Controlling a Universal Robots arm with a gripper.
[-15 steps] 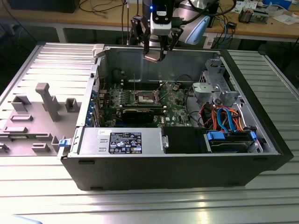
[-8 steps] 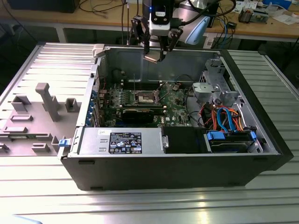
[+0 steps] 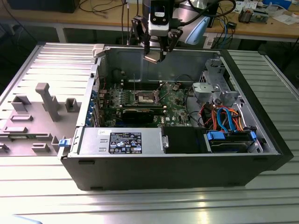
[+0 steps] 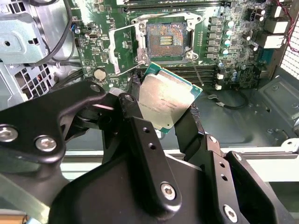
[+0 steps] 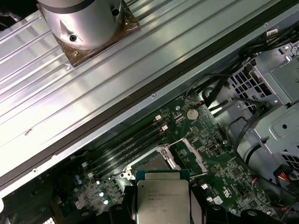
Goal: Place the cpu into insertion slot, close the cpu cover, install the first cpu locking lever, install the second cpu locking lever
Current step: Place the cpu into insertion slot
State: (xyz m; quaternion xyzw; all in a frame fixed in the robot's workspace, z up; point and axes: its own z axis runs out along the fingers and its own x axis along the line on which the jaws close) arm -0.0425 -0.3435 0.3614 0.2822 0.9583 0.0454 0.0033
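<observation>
Gripper (image 4: 161, 114) of mine clamps the cpu (image 4: 166, 98), bare slot (image 4: 167, 39) beneath it; cover (image 4: 113, 53) stands open, nothing seated or locked.

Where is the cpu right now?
In the second wrist view the cpu is clamped in the gripper, held above the motherboard near the empty insertion slot, not yet seated.
</observation>
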